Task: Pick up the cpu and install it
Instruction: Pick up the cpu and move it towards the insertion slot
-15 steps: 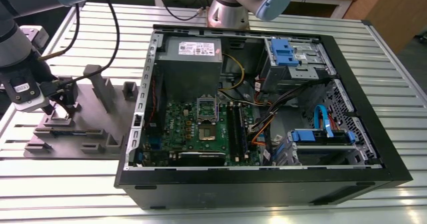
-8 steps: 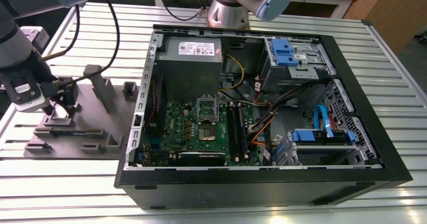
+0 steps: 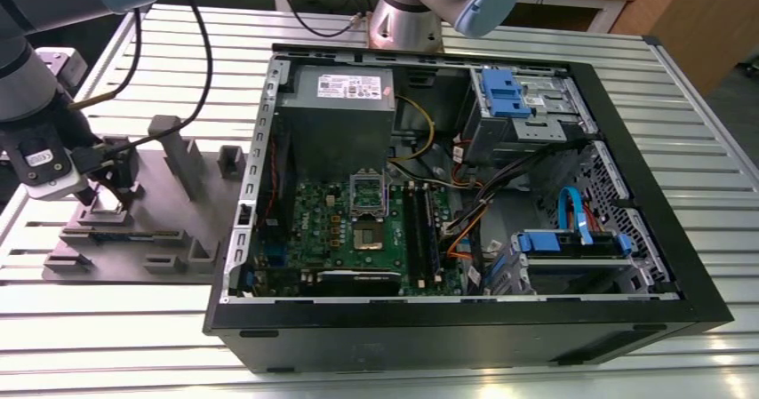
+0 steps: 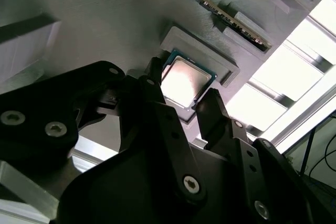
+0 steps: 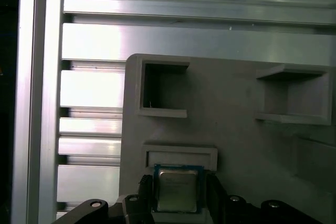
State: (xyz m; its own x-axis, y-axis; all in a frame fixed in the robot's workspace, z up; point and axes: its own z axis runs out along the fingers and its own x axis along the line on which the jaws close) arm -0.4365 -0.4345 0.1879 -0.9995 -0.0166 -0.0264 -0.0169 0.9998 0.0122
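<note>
Over the grey holder tray (image 5: 252,156), the gripper (image 5: 179,183) straddles the cpu (image 5: 177,191), fingers apart and seemingly not yet touching; close evenly on opposite edges, keeping it level.

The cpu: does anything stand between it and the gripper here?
Nothing visible does. In both wrist views the gripper is down at the cpu, which lies in its recess on the grey fixture, nothing between them.

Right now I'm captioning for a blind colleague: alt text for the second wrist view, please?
A black gripper straddles the cpu, a small silvery square chip lying flat in a raised pocket of a grey fixture plate. Bright metal table slats show beyond the plate.
</note>
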